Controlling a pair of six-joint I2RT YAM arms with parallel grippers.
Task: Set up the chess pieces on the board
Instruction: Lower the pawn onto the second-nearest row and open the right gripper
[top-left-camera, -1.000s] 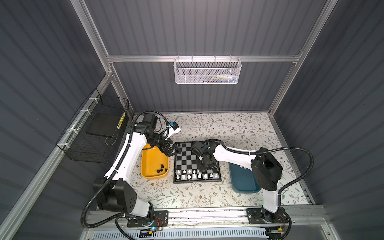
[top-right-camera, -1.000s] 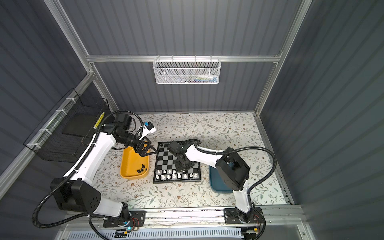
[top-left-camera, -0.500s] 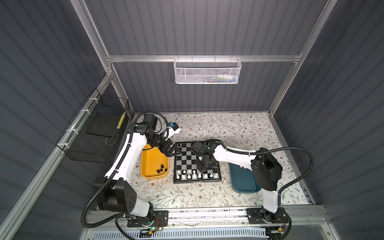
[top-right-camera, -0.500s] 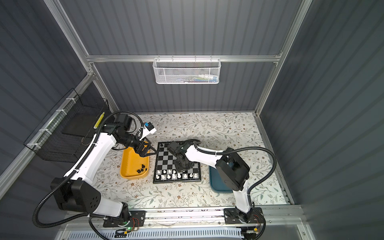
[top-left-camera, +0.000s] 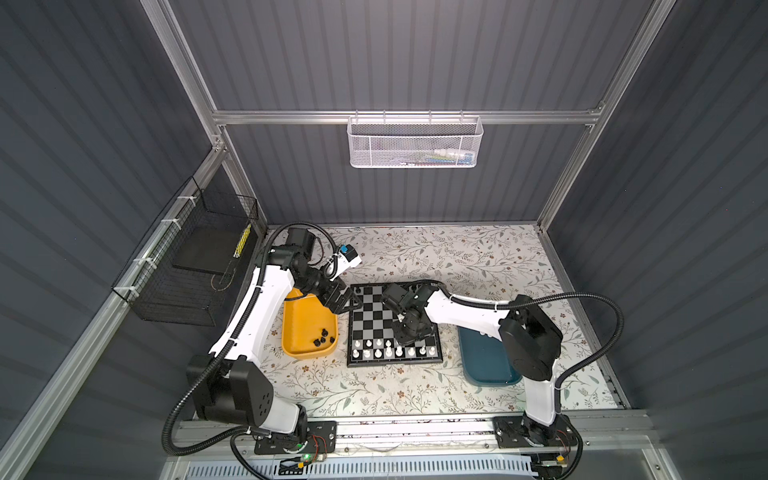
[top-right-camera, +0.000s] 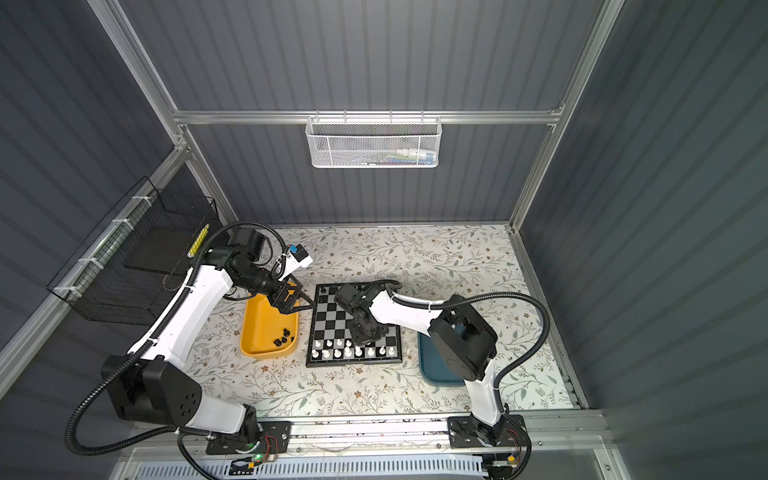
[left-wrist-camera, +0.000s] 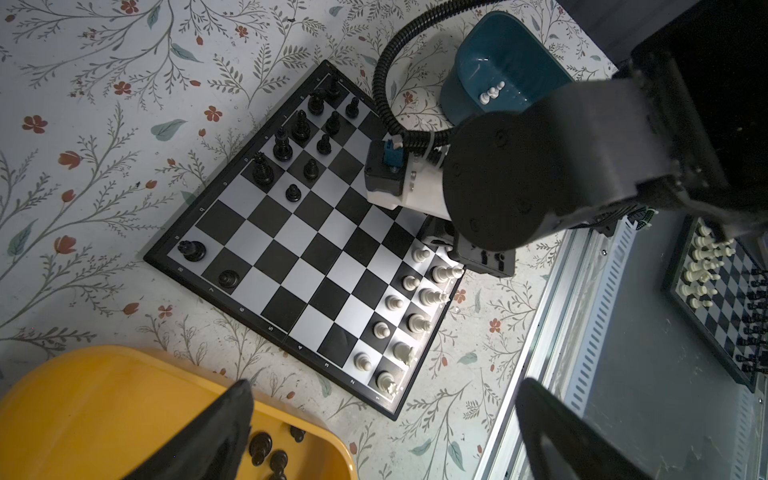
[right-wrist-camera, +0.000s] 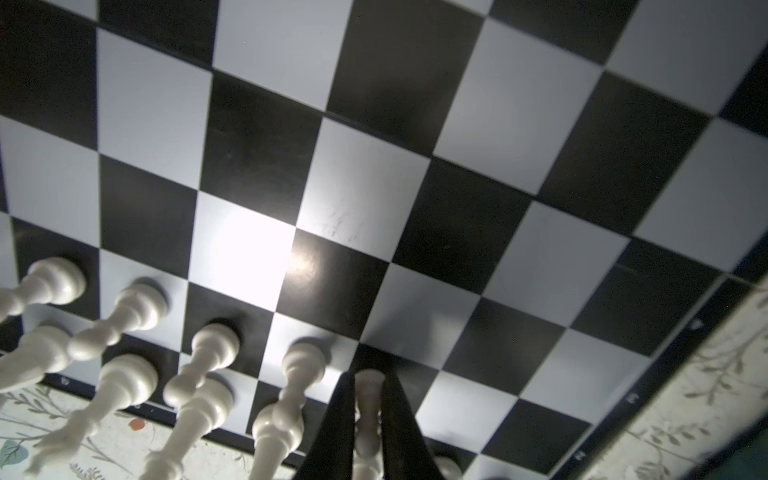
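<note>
Nearest to us on the floral counter (top-left-camera: 374, 395), the board (top-left-camera: 374, 320) has its front row lined with white chess pieces (top-left-camera: 377, 353). Four white pawns (top-left-camera: 372, 343) stand in the second row, toward the left. The teal tray (top-left-camera: 482, 365) sits just right of the board with a couple of spare white pieces (left-wrist-camera: 491, 92) in it. The yellow tray (top-left-camera: 297, 332) sits just left, with a few loose black pieces (top-left-camera: 322, 337) bunched at its near end.

The right hand (right-wrist-camera: 368, 376) is down in that second row, pinching a white piece (right-wrist-camera: 366, 419) between its fingertips. It's right beside the fourth pawn, over a black square, and we can't tell if the base touches the board.

Further back, the left hand (top-left-camera: 345, 302) hangs spread wide and empty above the yellow tray's far end, just beside the board's far-left corner. The two far rows hold black chessmen (left-wrist-camera: 283, 146), mostly toward the right, plus two at the far-left corner. A white mesh basket (top-left-camera: 415, 143) hangs on the far wall.
</note>
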